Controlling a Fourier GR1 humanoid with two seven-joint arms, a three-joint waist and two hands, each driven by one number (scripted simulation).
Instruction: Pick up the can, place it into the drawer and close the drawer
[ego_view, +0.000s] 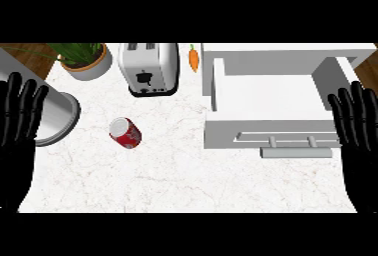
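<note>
The can (125, 133) stands upright on the white marbled desk (184, 185), left of centre, its pale end turned up. Nothing touches it; bare desk surrounds it on every side, and the whole near half of the desk is open room from one edge to the other.

The drawer (269, 95) stands pulled out at the right, white, its inside open to view from above. Its front panel with the grey bar handle (295, 142) faces the near side, and a wide strip of bare desk separates its left wall from the can.

Along the far edge sit a toaster (150, 67), a potted plant (85, 60) at the far left, and a carrot (193, 58) just beside the far left corner of the drawer unit. A grey round container (55, 117) sits at the left edge, partly hidden by the left hand; what it is cannot be made out.

The left hand (21, 112) shows at the left edge, fingers straight and up, empty. The right hand (356, 117) shows at the right edge in the same pose, empty, covering the drawer's right near corner. Both forearms are cut off below.
</note>
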